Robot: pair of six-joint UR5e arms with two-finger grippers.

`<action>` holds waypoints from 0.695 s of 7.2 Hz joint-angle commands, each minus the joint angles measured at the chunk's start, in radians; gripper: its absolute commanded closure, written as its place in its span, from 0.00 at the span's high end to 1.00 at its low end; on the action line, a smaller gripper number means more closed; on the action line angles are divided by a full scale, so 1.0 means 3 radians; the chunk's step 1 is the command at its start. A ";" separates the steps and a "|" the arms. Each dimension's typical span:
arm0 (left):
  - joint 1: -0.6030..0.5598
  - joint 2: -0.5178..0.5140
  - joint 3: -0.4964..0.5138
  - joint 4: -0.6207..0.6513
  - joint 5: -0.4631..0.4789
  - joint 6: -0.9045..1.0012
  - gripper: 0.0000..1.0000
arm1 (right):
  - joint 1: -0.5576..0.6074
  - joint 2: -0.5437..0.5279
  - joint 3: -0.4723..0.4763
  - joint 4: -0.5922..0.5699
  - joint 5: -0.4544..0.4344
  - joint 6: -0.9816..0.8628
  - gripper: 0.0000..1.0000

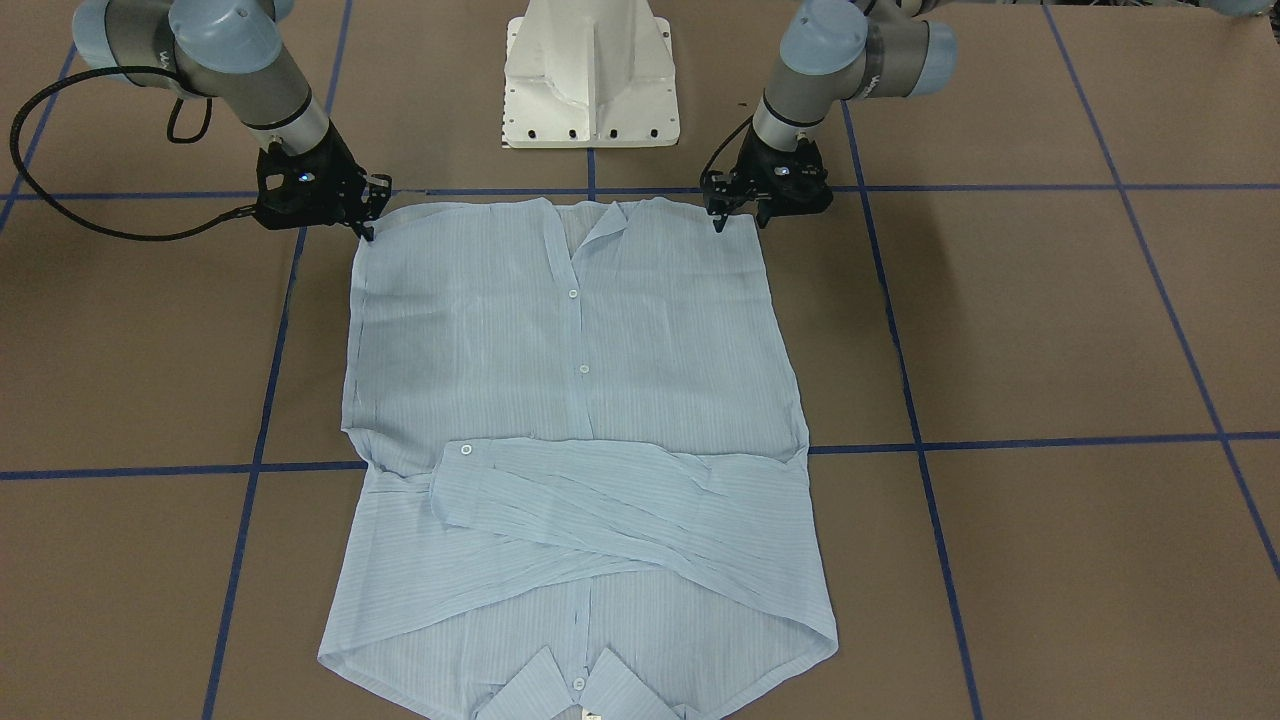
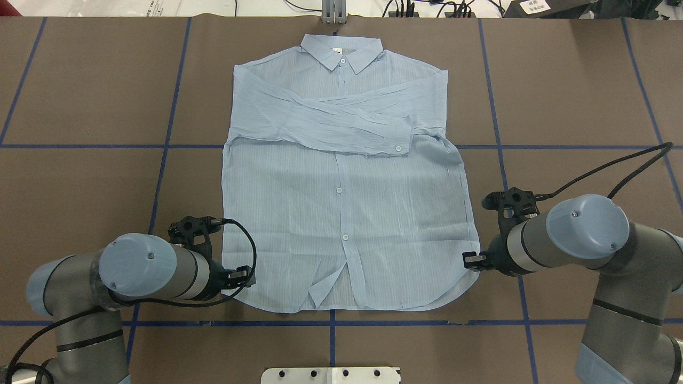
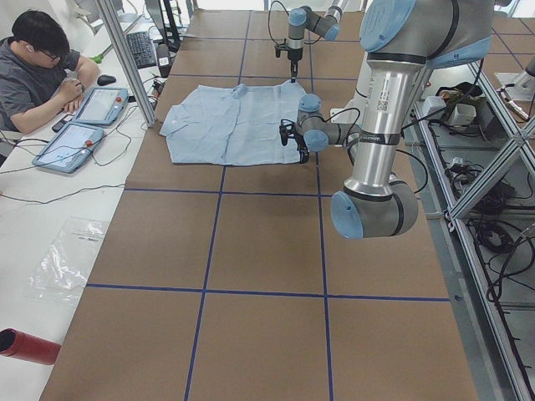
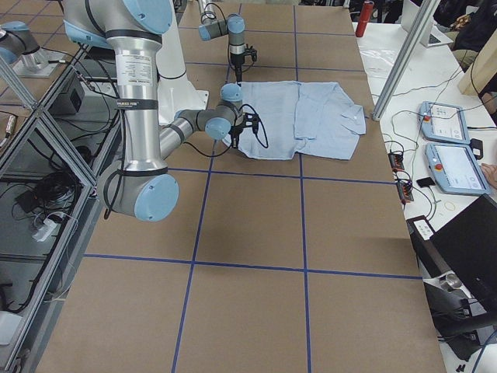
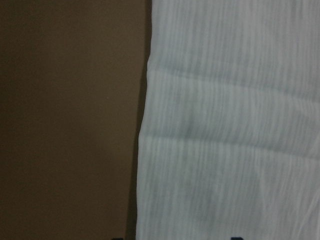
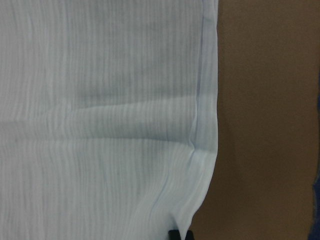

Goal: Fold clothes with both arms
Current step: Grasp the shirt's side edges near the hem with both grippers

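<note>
Left fingers: you had them (image 1: 718, 224) apart. In the wrist view one dark tip sat over the bare table and the other over the cloth, straddling the shirt's side edge.
Left gripper: yours (image 1: 740, 222) pointed down at the hem corner on the robot's left, at or just above the fabric.
Right fingers: you had them (image 6: 176, 234) drawn together right at the opposite hem corner. I could not tell whether cloth was nipped between them.
Right gripper: it (image 1: 368, 232) leaned in from outside the shirt, its tip touching that corner.
Shirt: your shirt (image 2: 341, 213) lay flat and buttoned, front up, with the hem nearest the robot and the collar (image 2: 341, 50) at the far side.
Sleeves: both (image 2: 331, 120) were folded across the chest, crossing each other, with one cuff lying on top.
Table: the brown surface (image 2: 80, 186) carried a grid of blue tape lines (image 2: 160, 181) under and around the shirt.
Pedestal: the white base (image 1: 590, 80) stood just beyond the hem, between your two arms.
</note>
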 commanded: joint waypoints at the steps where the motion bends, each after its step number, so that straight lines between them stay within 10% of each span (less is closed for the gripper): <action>1: -0.0026 -0.0003 0.0007 0.0050 0.0000 0.0005 0.59 | 0.0010 -0.0005 -0.0012 0.0000 -0.0002 0.0000 0.00; 5: -0.0016 -0.0003 0.0022 0.0061 0.0005 0.0005 0.52 | 0.0010 -0.0005 -0.0018 0.0000 0.0003 0.0000 0.00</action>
